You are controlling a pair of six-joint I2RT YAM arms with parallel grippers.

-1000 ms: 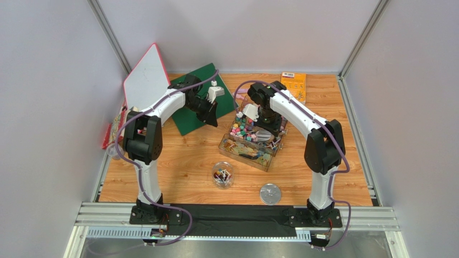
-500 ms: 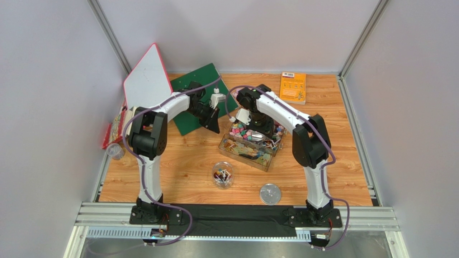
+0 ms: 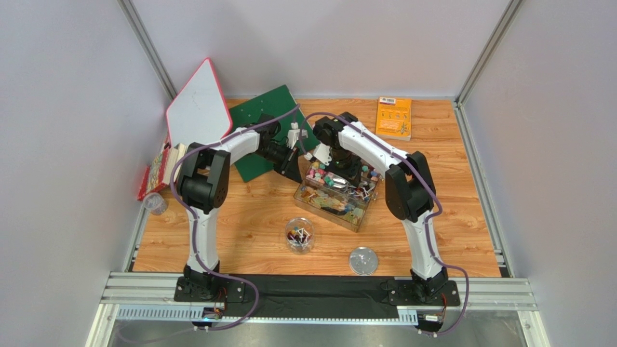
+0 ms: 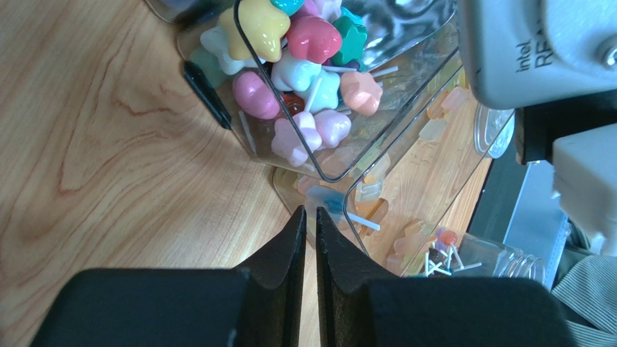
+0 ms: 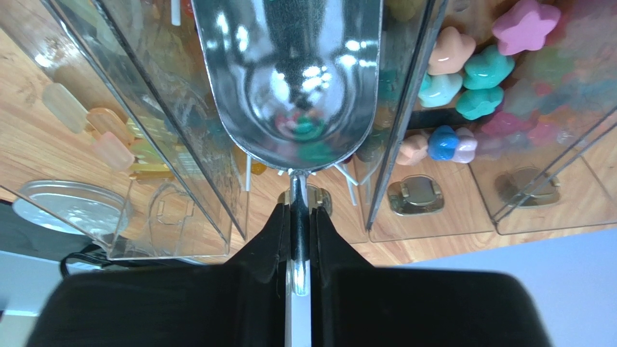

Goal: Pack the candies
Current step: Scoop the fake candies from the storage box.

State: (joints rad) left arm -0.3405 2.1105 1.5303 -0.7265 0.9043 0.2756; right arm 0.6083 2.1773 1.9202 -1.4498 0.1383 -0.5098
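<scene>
The candies (image 4: 290, 58) are small star-shaped sweets in pink, teal, yellow and white, piled in a clear compartment box (image 3: 327, 208); they also show in the right wrist view (image 5: 471, 72). Some have thin white sticks. My right gripper (image 5: 298, 206) is shut on the handle of a metal scoop (image 5: 297, 79), whose empty bowl hangs over the box. In the top view my right gripper (image 3: 336, 166) is above the box's right half. My left gripper (image 4: 309, 212) is shut and empty, low by the box's left corner; it also shows in the top view (image 3: 292, 168).
A small clear jar (image 3: 300, 234) with a few stick candies stands in front of the box; its lid (image 3: 363, 260) lies to the right. An orange booklet (image 3: 395, 117) lies at the back, a green board (image 3: 261, 116) and a white board (image 3: 195, 108) at the back left.
My right gripper has carried the scoop leftward over the box's back. My left gripper has moved right and down to the box's left corner.
</scene>
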